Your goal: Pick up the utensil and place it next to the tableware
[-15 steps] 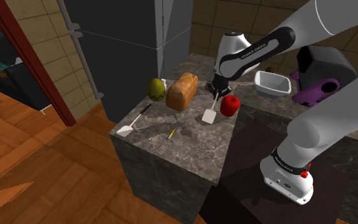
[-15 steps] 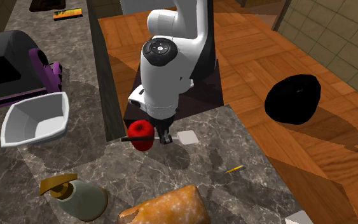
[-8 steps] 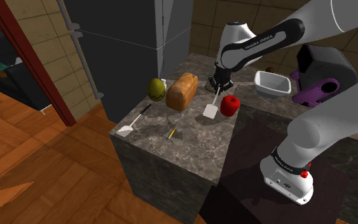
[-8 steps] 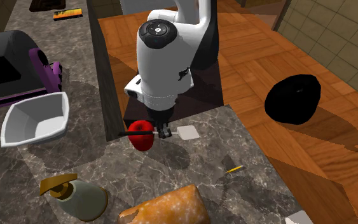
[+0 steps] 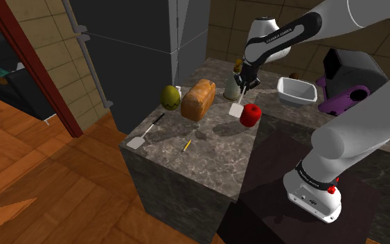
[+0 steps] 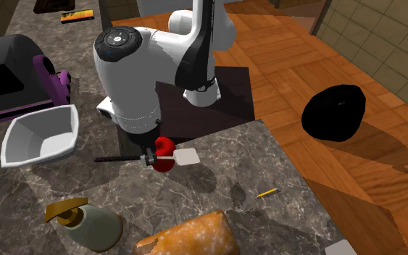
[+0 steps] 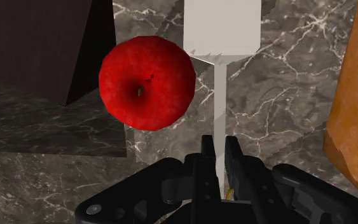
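Marbled stone counter point(image 5: 207, 159) fills the work area, with wood floor beyond its edge. Your gripper point(image 5: 243, 83) is clamped on the thin handle of the white spatula point(image 5: 237, 109). In the wrist view the two fingers point(image 7: 204, 156) pinch the shaft from both sides, and the blade point(image 7: 222, 25) hangs out ahead of them. The spatula is off the stone, blade lowest, hanging just beside the red apple point(image 5: 250, 115), and its shadow falls on the marble below.

The job now is the carry to the white bowl point(image 5: 296, 91), which sits further along the counter in front of a purple and black appliance point(image 5: 349, 83).

- Hold your height until the blade is past the apple. From the second exterior view the blade point(image 6: 188, 156) sits right against the apple point(image 6: 164, 148), so a low sweep would probably knock it rolling.
- Move slowly — the grip is narrow and on a slim shaft, so the long blade may swing or pivot in the fingers.
- Aim for bare marble beside the bowl's rim point(image 6: 21, 130), not inside it and not on the appliance side, where room looks tight.
- Lower until the blade rests flat before you let go.

Ignore the second spatula point(image 5: 145, 133) at the far corner and the bread loaf point(image 5: 199, 98).
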